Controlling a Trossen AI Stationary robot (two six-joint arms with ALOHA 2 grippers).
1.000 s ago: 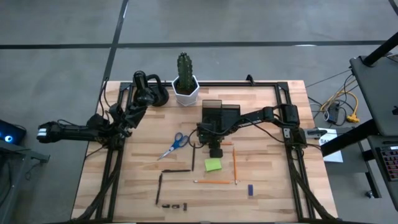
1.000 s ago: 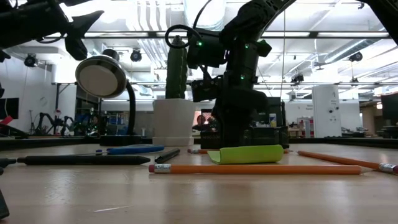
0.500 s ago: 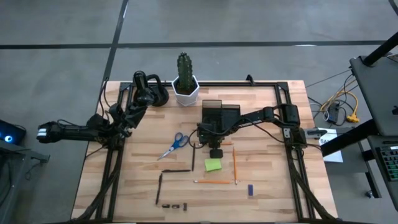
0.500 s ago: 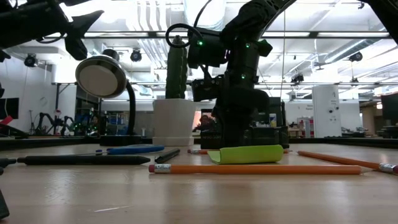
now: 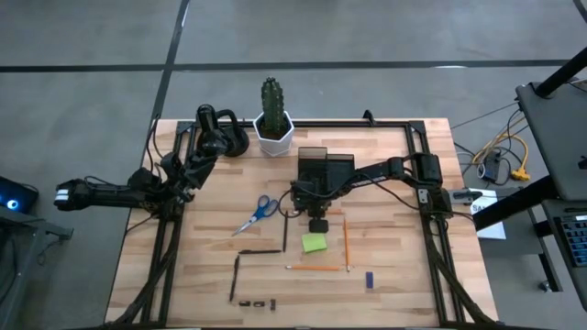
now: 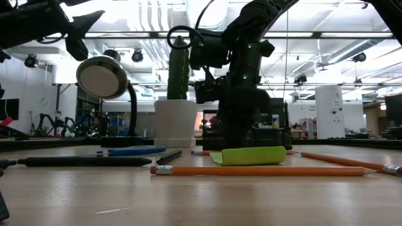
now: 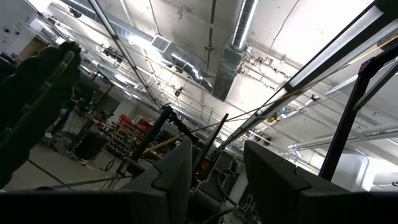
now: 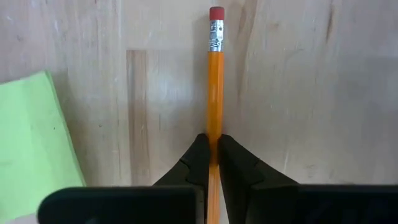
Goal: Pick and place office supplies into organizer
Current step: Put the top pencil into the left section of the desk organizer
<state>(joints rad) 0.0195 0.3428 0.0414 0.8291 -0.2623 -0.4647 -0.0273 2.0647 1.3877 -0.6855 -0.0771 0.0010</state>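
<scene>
Step in hand: grasp. The right end effector (image 8: pixel 213 163) is clamped on an orange pencil (image 8: pixel 215 87) that lies flat on the worktop (image 5: pixel 394 275) near its centre, just beside the lime-green sticky-note pad (image 5: pixel 315 243) and close in front of the organizer (image 5: pixel 325 167). Next move, as judged: lift clear, then carry the short way back to the organizer. The left end effector (image 7: pixel 214 168), fingers apart, waits above the worktop's left part, leaving the route open.

orange pencil (image 8: pixel 215 93) | flat on table, pinched | beside lime-green sticky-note pad (image 8: pixel 34 137)
</scene>
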